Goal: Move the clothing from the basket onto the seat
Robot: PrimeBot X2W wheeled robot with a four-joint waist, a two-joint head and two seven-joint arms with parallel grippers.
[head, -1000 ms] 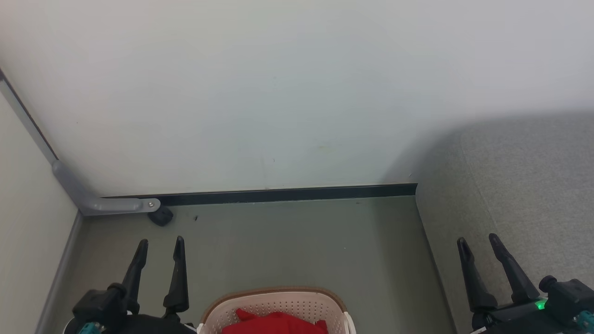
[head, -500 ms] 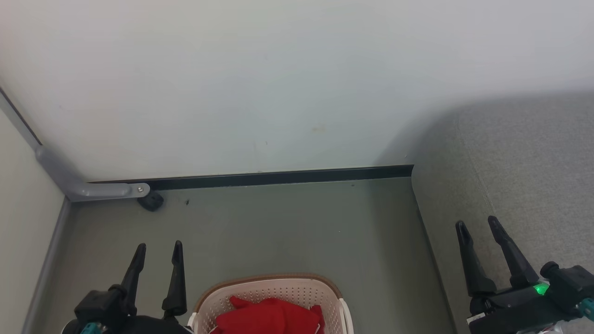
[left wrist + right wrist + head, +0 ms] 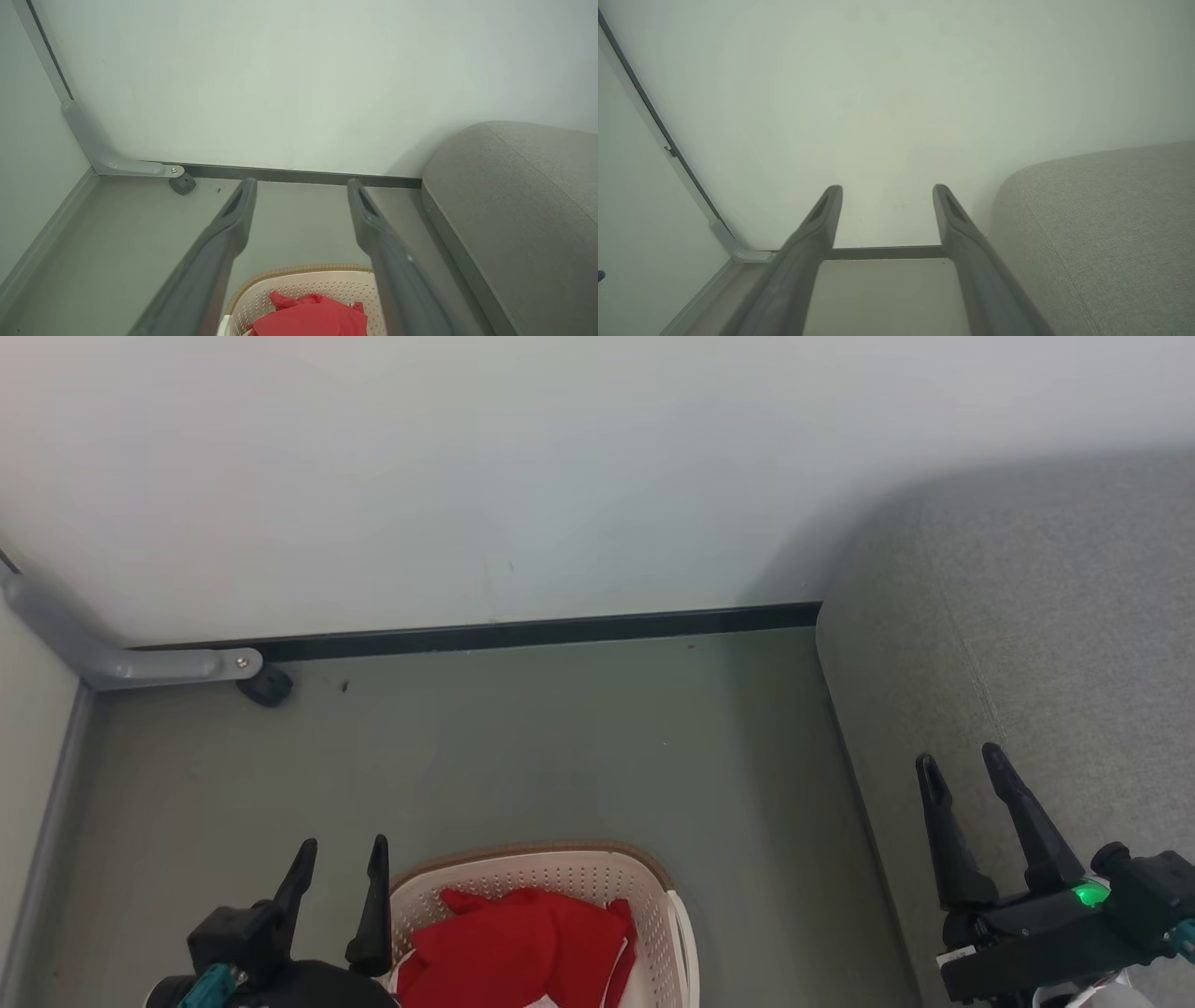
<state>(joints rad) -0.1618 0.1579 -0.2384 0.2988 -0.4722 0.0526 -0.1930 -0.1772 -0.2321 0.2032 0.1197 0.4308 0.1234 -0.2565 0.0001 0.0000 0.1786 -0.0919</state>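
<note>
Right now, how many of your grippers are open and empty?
2. The left gripper is at the head view's lower left, beside the basket of clothing; the right gripper is at the lower right, in front of the seat.

Red soft fabric clothing [image 3: 509, 938]; cream-white plastic basket [image 3: 560, 877] dotted with small holes, brown rim; grey woven-fabric seat [image 3: 1027, 644]; grey-green floor [image 3: 560, 737]; pale wall [image 3: 560, 476]; black skirting strip [image 3: 560, 633].

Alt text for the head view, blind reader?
A cream basket holding red clothing sits on the floor at bottom centre, the open left gripper just to its left. The open right gripper shows at lower right against the grey seat; a pale wall stands behind.
</note>
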